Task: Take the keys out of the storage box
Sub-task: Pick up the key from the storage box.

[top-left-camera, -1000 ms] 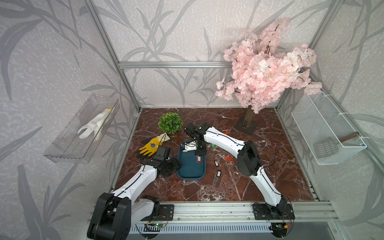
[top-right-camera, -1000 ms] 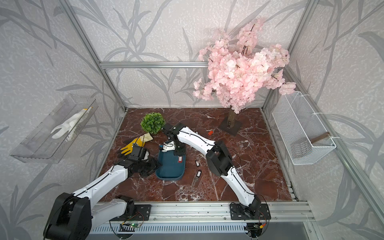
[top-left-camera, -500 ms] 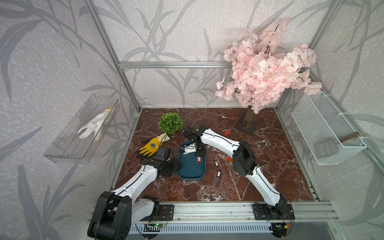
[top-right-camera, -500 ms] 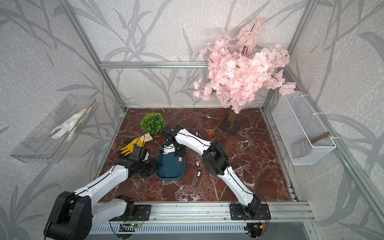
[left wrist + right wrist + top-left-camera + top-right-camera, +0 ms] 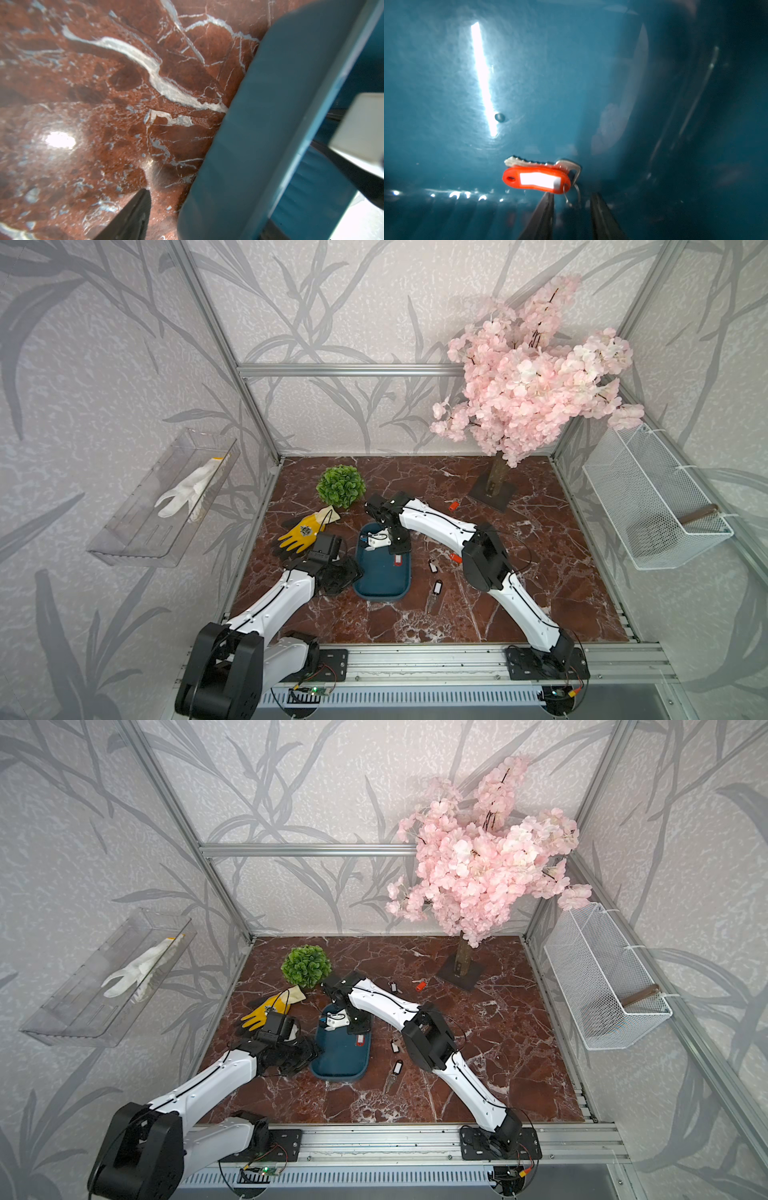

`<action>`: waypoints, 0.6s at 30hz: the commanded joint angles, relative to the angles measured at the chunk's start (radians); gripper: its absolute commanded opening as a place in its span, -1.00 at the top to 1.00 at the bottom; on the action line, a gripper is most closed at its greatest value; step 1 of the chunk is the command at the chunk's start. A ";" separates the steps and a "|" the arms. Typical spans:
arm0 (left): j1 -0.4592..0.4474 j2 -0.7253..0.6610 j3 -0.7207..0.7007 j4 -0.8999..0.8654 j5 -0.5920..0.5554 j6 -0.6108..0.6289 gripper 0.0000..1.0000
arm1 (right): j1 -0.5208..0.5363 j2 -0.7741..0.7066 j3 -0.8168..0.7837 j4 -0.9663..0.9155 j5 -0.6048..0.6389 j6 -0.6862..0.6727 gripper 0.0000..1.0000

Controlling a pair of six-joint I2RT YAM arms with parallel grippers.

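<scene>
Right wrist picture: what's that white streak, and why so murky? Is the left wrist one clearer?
Right wrist view: the streak is glare on the storage box floor; the red-tagged key is fairly sharp, the darker side smeared. Left wrist view: a glare spot on the marble table; the box wall is softly blurred.

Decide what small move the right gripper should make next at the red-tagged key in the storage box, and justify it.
Probably close the right gripper on the ringed end of the red-tagged key. In the right wrist view its jaws stand open with that end in the gap, and the key lies on the storage box floor, not yet lifted.
</scene>
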 commanded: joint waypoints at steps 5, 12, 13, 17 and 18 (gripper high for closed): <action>0.007 0.008 0.010 -0.019 -0.024 0.003 -0.34 | 0.031 0.041 0.034 -0.028 -0.033 -0.011 0.49; 0.007 0.000 0.020 -0.034 -0.031 0.008 -0.35 | 0.033 0.039 0.038 -0.026 -0.009 -0.012 0.84; 0.007 0.000 0.024 -0.038 -0.032 0.010 -0.35 | 0.033 0.035 0.039 -0.021 -0.003 -0.010 0.89; 0.009 -0.004 0.033 -0.051 -0.039 0.015 -0.36 | 0.033 0.014 0.038 -0.002 0.018 -0.003 1.00; 0.009 -0.007 0.035 -0.054 -0.041 0.016 -0.37 | 0.033 0.005 0.038 0.000 0.020 0.000 1.00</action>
